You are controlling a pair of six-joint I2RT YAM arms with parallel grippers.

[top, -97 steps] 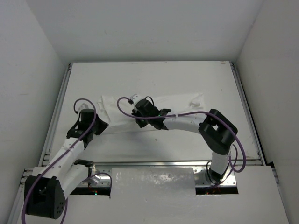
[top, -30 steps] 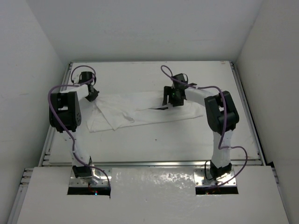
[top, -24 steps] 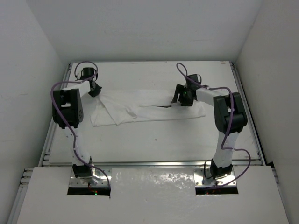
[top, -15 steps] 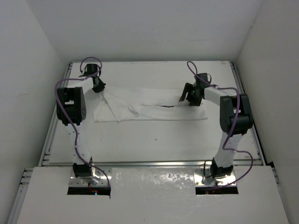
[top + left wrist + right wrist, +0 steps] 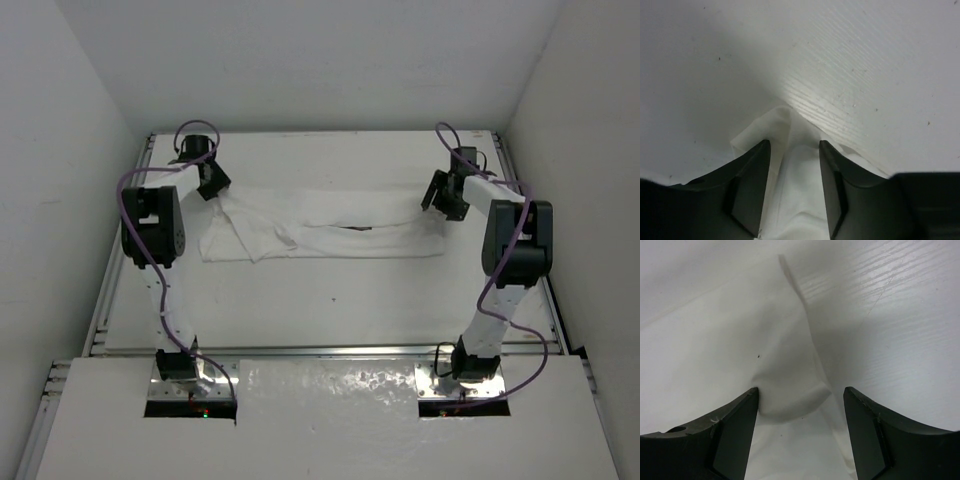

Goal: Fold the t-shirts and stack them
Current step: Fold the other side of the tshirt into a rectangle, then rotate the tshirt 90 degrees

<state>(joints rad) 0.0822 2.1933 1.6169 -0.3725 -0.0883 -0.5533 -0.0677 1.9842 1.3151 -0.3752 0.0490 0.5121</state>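
Left arm reaching forward, the left gripper [image 5: 212, 182] tips onto the left end of the t-shirt [image 5: 320, 228], fingers [image 5: 750, 190] partly apart astride a cloth corner, not pinching it. The shirt lies stretched across the far half of the table [image 5: 330, 300]. At its right end the right gripper [image 5: 444, 196], arm outstretched, gapes wide around a raised fold, holding nothing.

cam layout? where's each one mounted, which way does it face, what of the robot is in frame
Top: high behind the bases, looking down on the table; left arm, right arm and t-shirt all show.
Left wrist: on the left arm, looking past the left fingers at a t-shirt corner.
Right wrist: on the right arm, looking down; right fingers sit either side of a t-shirt fold.
Shared: t-shirt and table appear in all three.
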